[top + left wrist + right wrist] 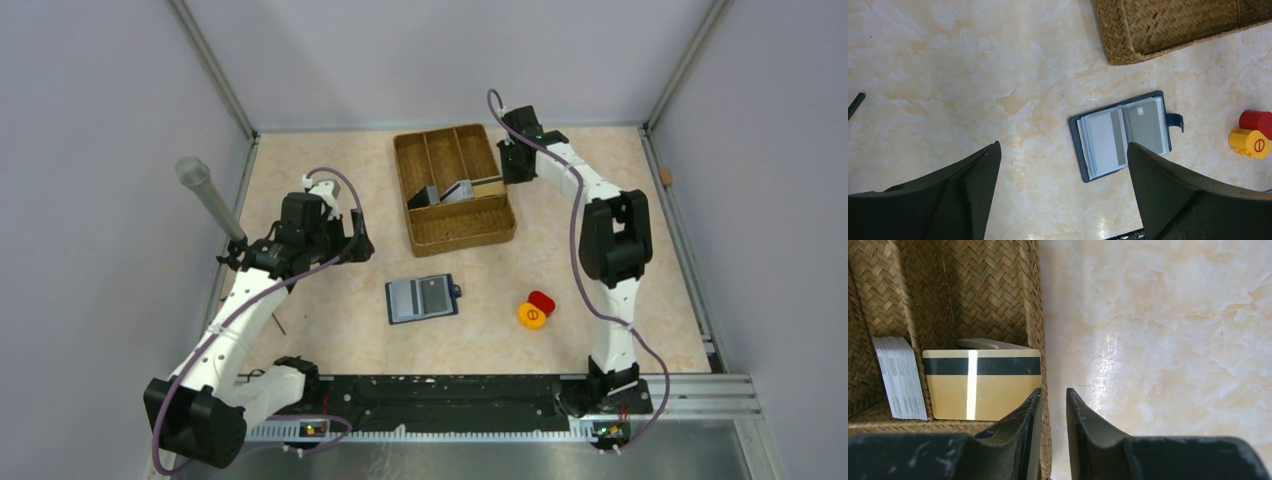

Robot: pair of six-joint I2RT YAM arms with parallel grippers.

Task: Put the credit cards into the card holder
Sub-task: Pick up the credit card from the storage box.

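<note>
My right gripper (1054,396) has its jaws drawn narrow, one finger on each side of the woven tray (998,290) wall; I cannot tell whether they pinch it. Just inside that wall leans a gold credit card (980,387) with a black stripe, and a grey stack of cards (898,377) stands beside it. My left gripper (1063,147) hangs with its jaws wide above the table (948,75). The card holder (1120,135) lies open near it, with cards in its slots.

The cream, marble-veined counter (948,75) carries a brown herringbone-woven divided tray (1173,25). The dark navy folding card holder (1077,145) is blue-grey inside. A gold rectangular plastic card (998,395) bears a black stripe, and the stack of thin cards (898,377) is greyish white.
</note>
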